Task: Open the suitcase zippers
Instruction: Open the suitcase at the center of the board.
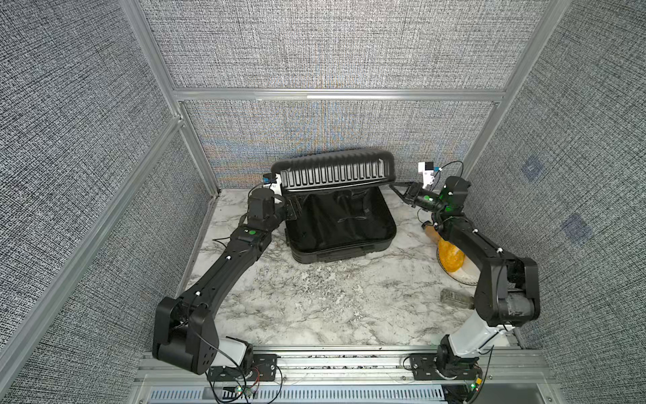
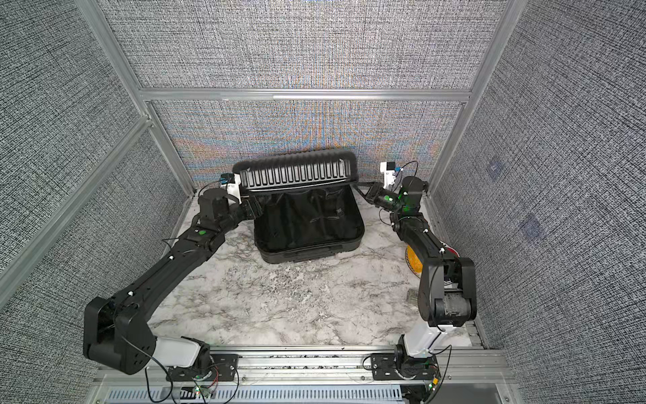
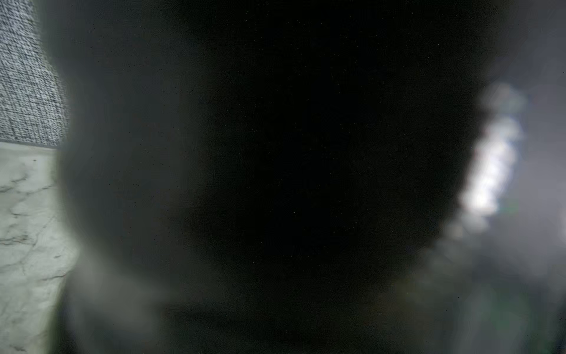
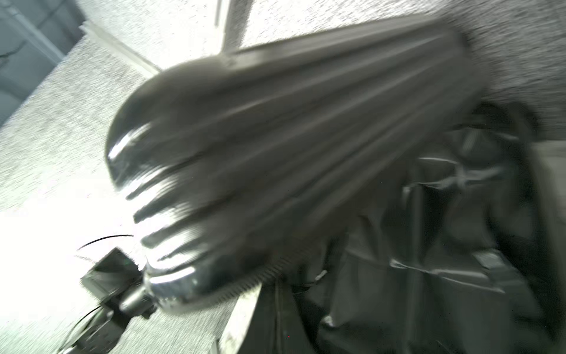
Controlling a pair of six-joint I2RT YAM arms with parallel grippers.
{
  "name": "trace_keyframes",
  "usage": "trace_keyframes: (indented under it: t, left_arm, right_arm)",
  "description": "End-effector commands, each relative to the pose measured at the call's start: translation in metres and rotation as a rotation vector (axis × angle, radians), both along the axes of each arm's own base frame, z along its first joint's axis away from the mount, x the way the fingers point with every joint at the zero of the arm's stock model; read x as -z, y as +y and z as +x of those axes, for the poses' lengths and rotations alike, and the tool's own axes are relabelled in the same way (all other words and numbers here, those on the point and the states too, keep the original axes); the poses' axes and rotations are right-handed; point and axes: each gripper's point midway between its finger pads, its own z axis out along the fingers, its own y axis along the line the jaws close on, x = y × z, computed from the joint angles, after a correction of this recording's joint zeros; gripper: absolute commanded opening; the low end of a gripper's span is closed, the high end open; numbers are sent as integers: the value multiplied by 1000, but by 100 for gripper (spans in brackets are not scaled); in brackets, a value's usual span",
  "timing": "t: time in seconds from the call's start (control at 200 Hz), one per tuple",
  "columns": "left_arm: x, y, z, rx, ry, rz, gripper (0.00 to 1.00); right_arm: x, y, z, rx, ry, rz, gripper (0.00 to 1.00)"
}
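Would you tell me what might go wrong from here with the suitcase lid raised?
1. The lid stands tilted above the lower shell; if the right end effector at its corner slips off, it may fall shut.
2. The left end effector sits under the lid's other corner, where a falling lid could pinch it.

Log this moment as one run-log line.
suitcase: open, lid raised | lining: exposed | left gripper: at lid's left end | right gripper: at lid's right corner | grips: unclear
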Motion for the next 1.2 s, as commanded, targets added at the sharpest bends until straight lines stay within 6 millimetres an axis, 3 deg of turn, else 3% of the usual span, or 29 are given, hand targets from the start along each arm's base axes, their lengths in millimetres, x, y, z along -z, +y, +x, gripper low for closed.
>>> trace_keyframes:
  t: [0.0, 0.065, 0.155, 0.325, 0.475, 0.68, 0.771, 0.886, 1.051, 1.196]
  left_arm:
    - [-25, 9, 18, -56, -82, 24, 68]
    - [-37, 14, 28, -71, -99, 34, 68]
    - [-49, 22, 42, -89, -107, 33, 68]
    - [-57, 28, 67, -79, -109, 18, 69]
    - [-56, 26, 84, -58, -93, 22, 69]
    - [-57, 27, 95, -71, -84, 24, 70]
    - [-64, 28, 96, -79, -96, 23, 70]
    - [-74, 31, 98, -92, -110, 30, 70]
    - [-93, 31, 103, -98, -154, 30, 71]
    - [-109, 27, 119, -89, -184, 36, 72]
  right_arm:
    - [58, -38, 2, 254, 110, -231, 34]
    - [90, -54, -3, 344, 181, -326, 47]
    - [120, -54, -7, 340, 239, -373, 63]
    - [157, -40, 9, 251, 330, -500, 65]
    - [174, -26, 29, 192, 372, -572, 63]
    - [208, -27, 37, 192, 483, -710, 46]
    - [216, -24, 30, 173, 496, -734, 25]
    - [207, -15, 14, 144, 454, -718, 0]
    - [201, 0, -25, 74, 404, -725, 0]
    - [202, 3, -62, 42, 384, -717, 0]
